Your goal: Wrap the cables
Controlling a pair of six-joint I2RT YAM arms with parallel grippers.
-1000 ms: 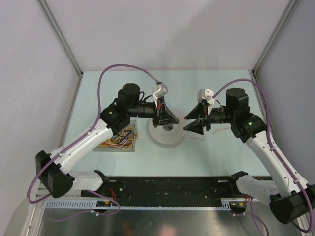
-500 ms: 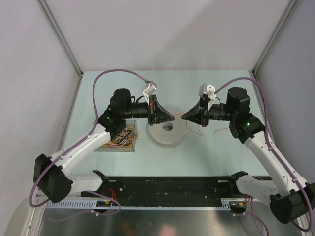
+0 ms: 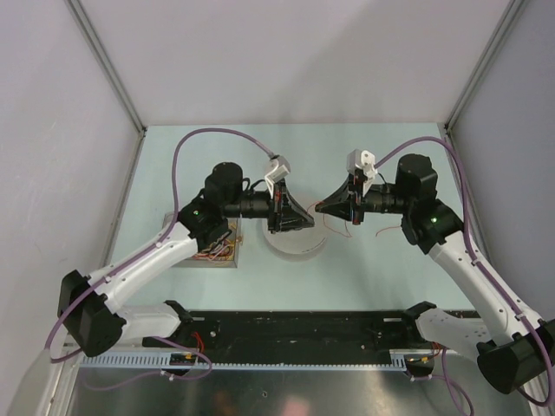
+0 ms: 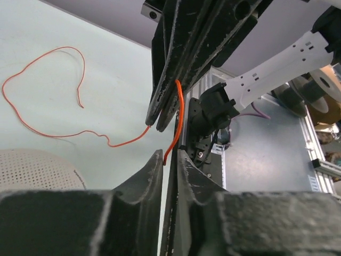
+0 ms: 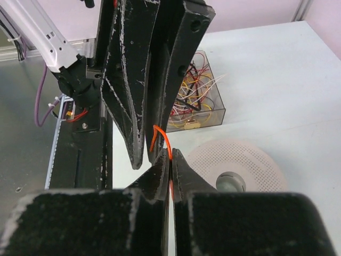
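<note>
right pincer [image 5: 169,156] is clamping shut on the orange cable [image 4: 42,130], meeting the left pincer [image 4: 169,157] tip to tip. left pincer's jaws are standing a narrow gap apart, with the cable's short end hanging in that gap; i cannot tell whether it is touching a finger. past the right pincer the cable is trailing in a loose loop on the table [image 4: 53,42]. below both pincers a white perforated spool [image 5: 256,160] is lying flat. behind the left pincer a clear box [image 5: 218,114] is holding more cables [image 5: 194,90].
</note>
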